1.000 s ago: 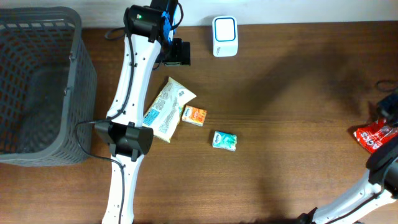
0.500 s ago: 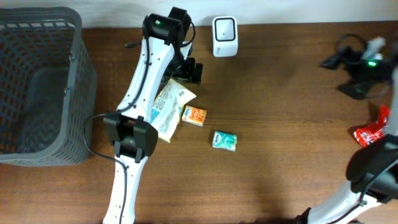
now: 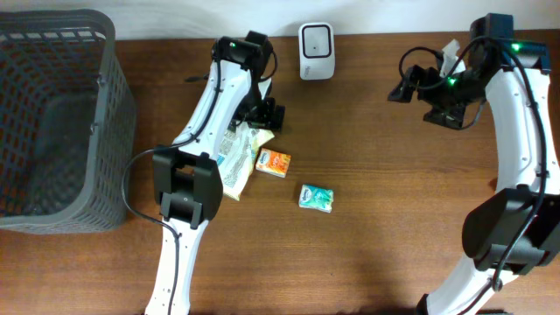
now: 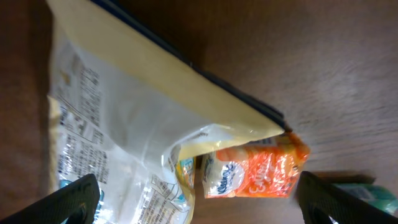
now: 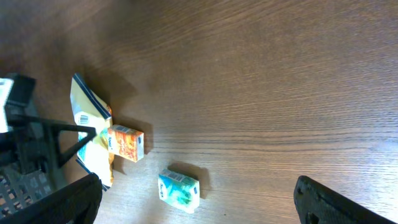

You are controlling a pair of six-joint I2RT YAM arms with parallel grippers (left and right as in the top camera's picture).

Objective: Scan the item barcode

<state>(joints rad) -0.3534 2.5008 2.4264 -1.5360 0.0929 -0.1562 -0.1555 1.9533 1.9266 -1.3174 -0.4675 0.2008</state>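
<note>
A cream snack bag (image 3: 234, 153), an orange tissue pack (image 3: 274, 163) and a green tissue pack (image 3: 316, 198) lie on the wooden table. The white scanner (image 3: 316, 39) stands at the back edge. My left gripper (image 3: 267, 116) hovers open over the bag's top corner. In the left wrist view the bag (image 4: 124, 124) and the orange pack (image 4: 255, 171) lie between the wide fingers of that gripper (image 4: 196, 205), untouched. My right gripper (image 3: 404, 90) hangs open and empty high over the right half. Its own view shows that gripper (image 5: 199, 202) above bare table to the right of the green pack (image 5: 179, 190), with the orange pack (image 5: 126, 143) further left.
A grey mesh basket (image 3: 52, 122) fills the left end of the table. The left arm (image 3: 206, 114) reaches from the front edge up over the bag. The right arm (image 3: 525, 131) arcs along the right side.
The right arm swung in from the right edge to the upper right of the table with its jaws opened. The left gripper moved down and toward the front edge, over the bag's corner.
</note>
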